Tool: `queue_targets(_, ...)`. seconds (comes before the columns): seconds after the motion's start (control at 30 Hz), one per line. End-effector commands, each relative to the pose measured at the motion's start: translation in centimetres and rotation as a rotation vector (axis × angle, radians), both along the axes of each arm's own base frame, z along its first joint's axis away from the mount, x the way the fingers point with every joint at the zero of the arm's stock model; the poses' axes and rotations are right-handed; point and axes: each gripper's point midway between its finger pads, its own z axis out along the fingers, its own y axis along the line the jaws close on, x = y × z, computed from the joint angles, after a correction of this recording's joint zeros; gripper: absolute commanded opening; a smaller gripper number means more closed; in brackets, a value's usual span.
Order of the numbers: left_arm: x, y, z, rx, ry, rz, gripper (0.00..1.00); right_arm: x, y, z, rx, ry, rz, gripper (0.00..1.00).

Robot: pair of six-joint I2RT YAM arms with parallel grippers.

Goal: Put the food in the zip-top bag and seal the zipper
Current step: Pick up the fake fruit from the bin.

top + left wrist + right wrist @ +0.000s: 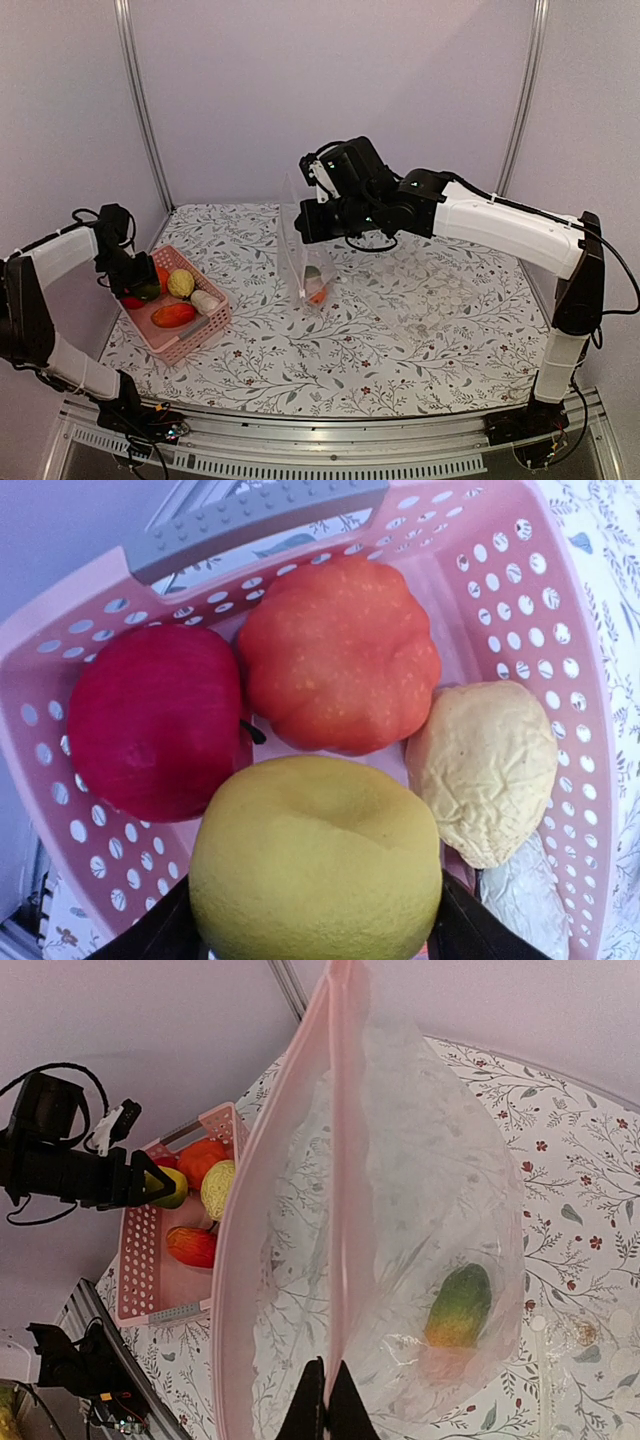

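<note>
1. From above, I am reaching my left gripper (140, 285) down into the far left end of the basket (195, 335), and a yellow fruit (148, 291) is sitting between its fingers. An apple (130, 300) is lying just beside it. A squash (162, 277), a cream fruit (181, 283), a radish (205, 301) and a mango (173, 315) are lying in the rest of the basket. My right gripper (303, 222) is holding the bag (300, 262) upright by its top edge near the middle of the table (400, 330), well apart from the basket. A green-orange fruit (318, 295) is lying at the bottom of the bag.

2. At my left wrist, my fingers (150, 935) are pressing on both flanks of the yellow fruit (315, 850); I cannot tell whether it is lifted. The apple (150, 735) is touching it on the left, the squash (335, 655) is sitting behind it and the cream fruit (490, 770) to the right. All are lying inside the basket (560, 630), under its grey handle (250, 515).

3. At my right wrist, my fingers (312, 1410) are pinching tight on the zipper (340, 1160), and the bag (420, 1160) is spreading away from them. The green-orange fruit (460, 1305) is resting low inside. Beyond, my left gripper (140, 1185) is holding the yellow fruit (170, 1188) over the basket (140, 1260).
</note>
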Motion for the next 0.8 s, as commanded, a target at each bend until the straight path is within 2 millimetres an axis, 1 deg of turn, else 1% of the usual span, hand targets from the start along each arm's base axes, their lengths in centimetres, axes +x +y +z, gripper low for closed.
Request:
queue_targets(0.0,-0.7,-0.2,0.9,0.047,-0.024,-0.016,0.70,0.2,-0.2,-0.2,0.009,0.012,-0.007,0.00)
queue_targets(0.27,-0.4,-1.6,3.6,0.083,-0.134,-0.071,0.70,0.1,-0.2,-0.2,0.010,0.014,-0.006,0.00)
queue_targets(0.47,-0.4,-3.3,6.0,0.074,-0.231,-0.126,0.70,0.1,-0.2,0.0,0.013,0.011,-0.004,0.00)
queue_targets(0.6,-0.7,-5.6,8.8,0.030,-0.345,-0.209,0.70,0.1,-0.2,0.1,0.013,0.009,-0.004,0.00)
queue_targets(0.77,-1.6,-9.9,13.7,-0.103,-0.501,-0.348,0.70,0.0,-0.2,0.4,0.019,0.007,0.002,0.00)
